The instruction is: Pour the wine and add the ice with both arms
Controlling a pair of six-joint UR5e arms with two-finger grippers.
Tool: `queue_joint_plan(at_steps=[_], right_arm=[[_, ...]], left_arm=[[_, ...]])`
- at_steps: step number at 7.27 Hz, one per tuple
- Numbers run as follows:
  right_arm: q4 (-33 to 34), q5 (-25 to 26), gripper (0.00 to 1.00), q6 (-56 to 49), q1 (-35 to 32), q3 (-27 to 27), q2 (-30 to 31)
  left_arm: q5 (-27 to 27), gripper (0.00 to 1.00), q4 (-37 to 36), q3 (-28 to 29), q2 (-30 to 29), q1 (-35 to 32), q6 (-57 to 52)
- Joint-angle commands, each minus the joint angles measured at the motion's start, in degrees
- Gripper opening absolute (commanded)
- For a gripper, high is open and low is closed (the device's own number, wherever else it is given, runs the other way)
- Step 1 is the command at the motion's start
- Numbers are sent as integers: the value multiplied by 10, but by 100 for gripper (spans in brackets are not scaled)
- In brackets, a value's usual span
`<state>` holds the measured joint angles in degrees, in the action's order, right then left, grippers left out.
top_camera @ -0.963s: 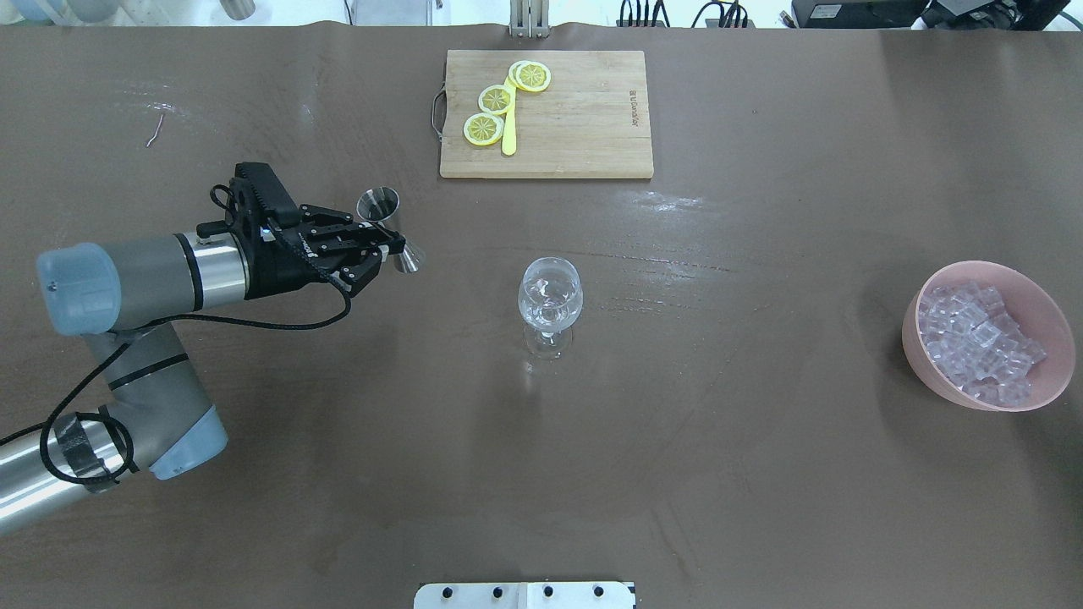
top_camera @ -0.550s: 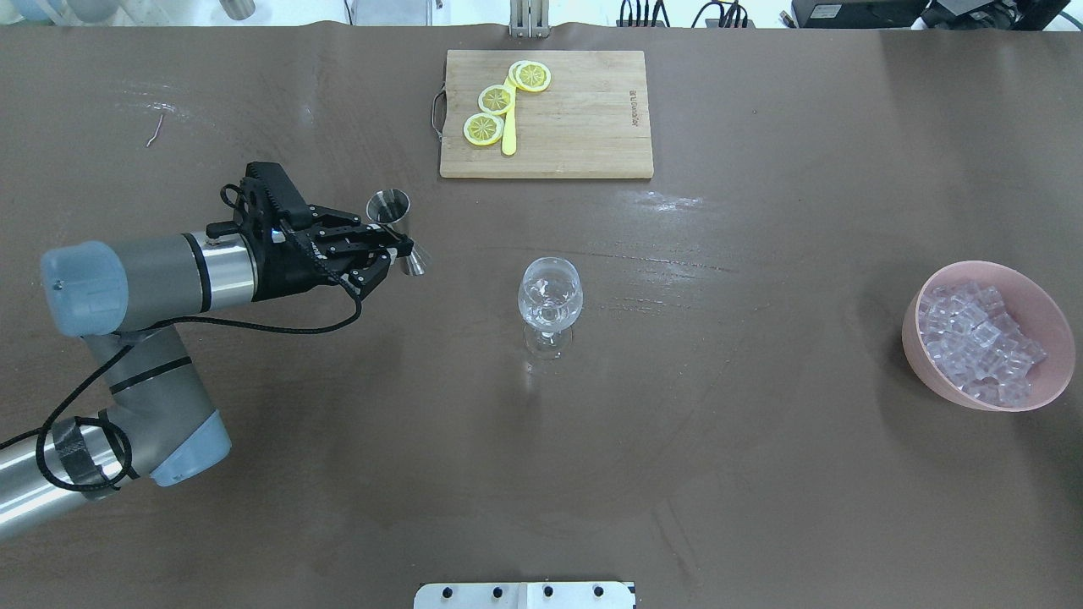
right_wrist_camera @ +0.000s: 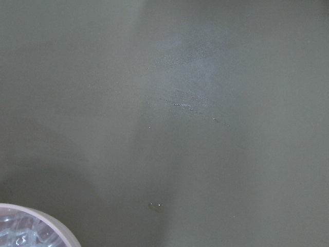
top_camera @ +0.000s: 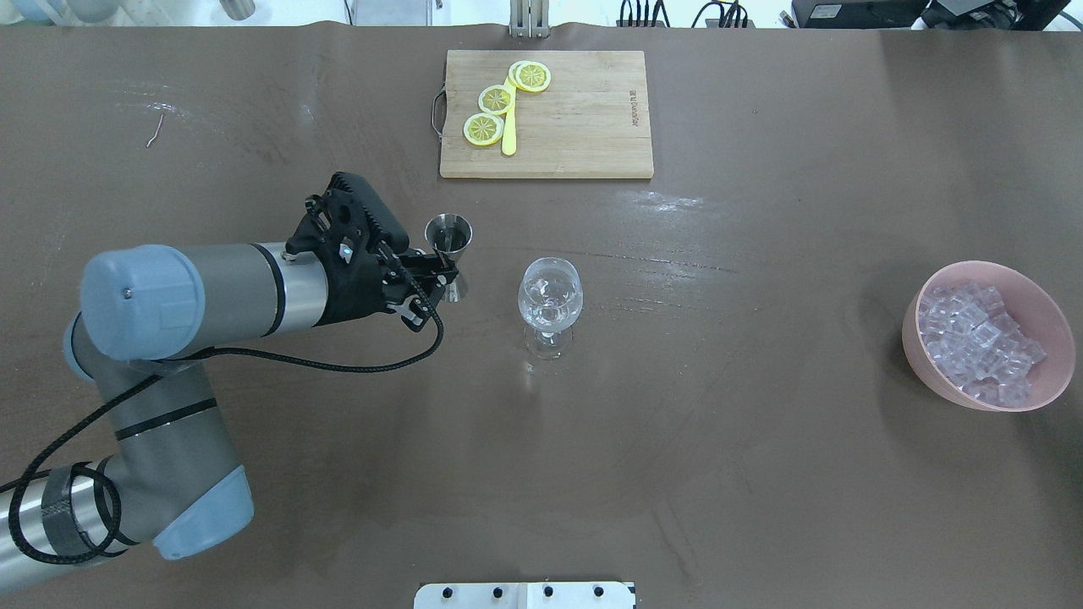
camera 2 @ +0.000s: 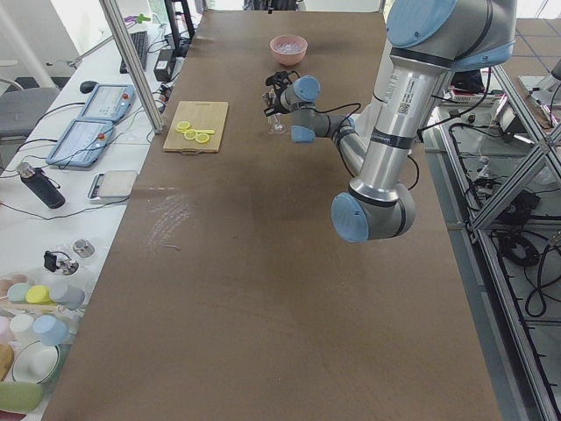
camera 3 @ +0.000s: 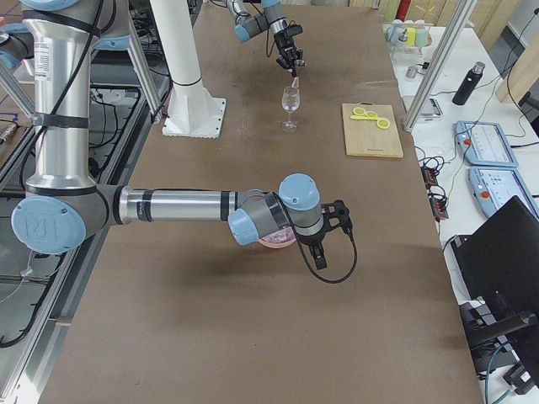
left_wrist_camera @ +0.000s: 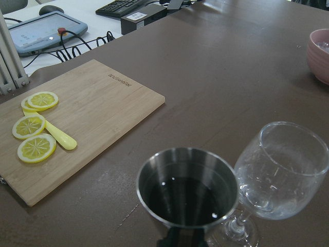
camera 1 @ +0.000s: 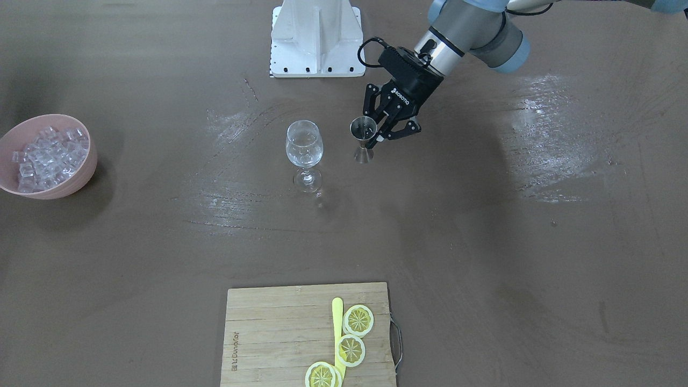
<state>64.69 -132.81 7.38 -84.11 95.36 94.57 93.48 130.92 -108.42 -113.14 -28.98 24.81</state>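
**A:** Where is the left claw (top_camera: 440,272)?

**B:** Clenched on the waist of the steel jigger (top_camera: 448,235), just to the left of the wine glass (top_camera: 550,292). The jigger is upright and off the table (top_camera: 677,465), with dark liquid (left_wrist_camera: 187,193) inside. From above, a narrow gap shows between its rim and the glass's rim.

**A:** How much room is there around the glass?

**B:** A wide stretch of brown table runs from the glass to its right and back toward the robot. Beyond the glass, well apart, lies the cutting board (top_camera: 584,118), with lemon slices (top_camera: 484,128) at its left end.

**A:** And the ice (top_camera: 977,338)?

**B:** Heaped in the pink bowl (top_camera: 915,342), far to the glass's right.

**A:** And the right claw (camera 3: 324,244)?

**B:** It shows only from the side, hanging beside that bowl. It is released.
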Motion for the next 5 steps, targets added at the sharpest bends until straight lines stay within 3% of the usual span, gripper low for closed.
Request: queue_joint_plan(at_steps=[1,2,5], right_arm=[[0,0,100,0,0,0,0],[0,0,100,0,0,0,0],[0,-1,100,0,0,1,2]], left_arm=[[-22,0,-162,-57,-41,29,-14],[-49,0,-191,-57,-51,44,-26],[-52,0,-202,-57,-58,45,-36]])
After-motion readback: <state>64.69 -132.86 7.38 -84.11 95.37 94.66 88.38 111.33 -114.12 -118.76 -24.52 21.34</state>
